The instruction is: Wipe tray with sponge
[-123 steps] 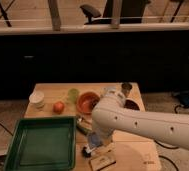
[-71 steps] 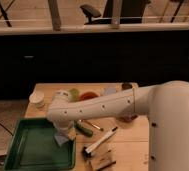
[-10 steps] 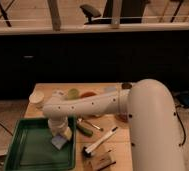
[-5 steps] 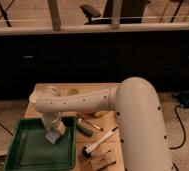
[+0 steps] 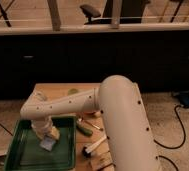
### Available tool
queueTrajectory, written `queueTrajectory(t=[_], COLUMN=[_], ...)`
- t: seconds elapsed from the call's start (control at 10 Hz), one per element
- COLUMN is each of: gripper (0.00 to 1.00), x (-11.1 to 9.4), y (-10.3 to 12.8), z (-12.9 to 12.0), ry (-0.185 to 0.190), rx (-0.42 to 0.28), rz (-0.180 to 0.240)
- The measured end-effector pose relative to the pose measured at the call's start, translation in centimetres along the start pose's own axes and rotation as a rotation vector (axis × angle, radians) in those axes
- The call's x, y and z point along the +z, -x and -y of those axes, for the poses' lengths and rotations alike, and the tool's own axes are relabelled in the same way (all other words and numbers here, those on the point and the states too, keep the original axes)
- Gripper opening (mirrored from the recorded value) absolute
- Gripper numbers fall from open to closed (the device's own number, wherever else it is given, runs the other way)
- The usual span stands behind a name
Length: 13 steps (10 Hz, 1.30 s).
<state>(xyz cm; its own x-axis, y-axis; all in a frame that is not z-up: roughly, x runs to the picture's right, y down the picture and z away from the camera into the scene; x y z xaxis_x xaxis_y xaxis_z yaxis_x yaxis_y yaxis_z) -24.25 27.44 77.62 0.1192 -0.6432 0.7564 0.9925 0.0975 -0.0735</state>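
Note:
The green tray [image 5: 23,156] lies at the front left of the wooden table. My white arm reaches across from the right and bends down over the tray. My gripper [image 5: 47,138] points down inside the tray, near its middle. It holds the sponge [image 5: 48,143], pale blue-grey below with a yellow edge at its top, pressed against the tray floor.
A black-and-white brush [image 5: 94,147] lies on the table right of the tray. A green object [image 5: 85,130] lies beside the tray's right rim. A pale green dish [image 5: 73,92] shows behind the arm. A brown block [image 5: 101,162] lies at the front.
My gripper has moved left and down into the tray with the sponge. The arm has swung further left and now covers more of the table behind.

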Motion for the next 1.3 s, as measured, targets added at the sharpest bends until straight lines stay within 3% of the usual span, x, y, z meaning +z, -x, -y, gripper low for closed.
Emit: queueTrajectory(t=[0.4,0.6,0.7,1.0,1.3], gripper=[0.0,0.0,0.0,0.0,0.0], x=[-0.2,-0.8,-1.3,-1.8,-1.6], y=[-0.2,-1.6,-3.2,-4.6,-4.8], z=[-5.3,-5.9,-5.6,-3.4,1.2], ry=[0.001,-0.019,-0.032,-0.051,-0.059], rx=[0.107,0.146,0.164,0.148,0.05], rz=[-0.001,-0.021,-0.043,-0.054,-0.042])
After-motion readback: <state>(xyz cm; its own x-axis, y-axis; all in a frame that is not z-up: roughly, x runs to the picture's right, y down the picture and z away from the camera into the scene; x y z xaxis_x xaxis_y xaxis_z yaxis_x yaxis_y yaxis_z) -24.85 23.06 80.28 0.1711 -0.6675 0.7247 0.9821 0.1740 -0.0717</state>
